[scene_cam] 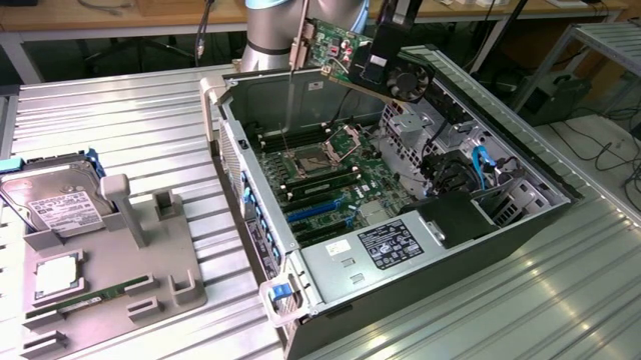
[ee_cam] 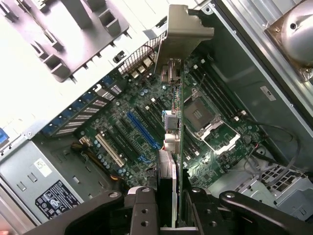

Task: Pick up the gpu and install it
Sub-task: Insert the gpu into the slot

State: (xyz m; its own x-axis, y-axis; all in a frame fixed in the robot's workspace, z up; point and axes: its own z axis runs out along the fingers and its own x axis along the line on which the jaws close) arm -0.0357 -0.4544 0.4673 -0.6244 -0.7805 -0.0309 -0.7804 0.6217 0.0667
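So you've got the gpu [scene_cam: 376, 64] up in the air right now, clamped in the gripper [ee_cam: 170, 208]. On the wrist view the card sits edge-on between the 2 fingers [ee_cam: 144, 210], which are closed narrow onto it, 1 on each side. Its silver bracket is at the end away from the gripper.

In the exterior view the card hangs over the far end of the open case [scene_cam: 521, 225], above the rim and tilted. Its round fan faces the exterior view's right and the green board faces the exterior view's left. It's not touching anything inside and it's not in a slot yet.

Under it the motherboard [scene_cam: 331, 176] lies flat in the case. The CPU socket [scene_cam: 305, 159] is near the middle, and the blue slot [scene_cam: 311, 210] is closer to the power supply [scene_cam: 386, 244] at the near end. On the wrist view the card's edge runs at a slant to the slots, and the blue one sits off to 1 side of it, not directly beneath.

Over on the exterior view's left, well apart from the case, you've got the grey tray [scene_cam: 180, 300] on the metal table [scene_cam: 501, 315]. The hard drive [scene_cam: 55, 199] stands at the tray's far corner and a memory stick [scene_cam: 95, 296] lies near its front edge
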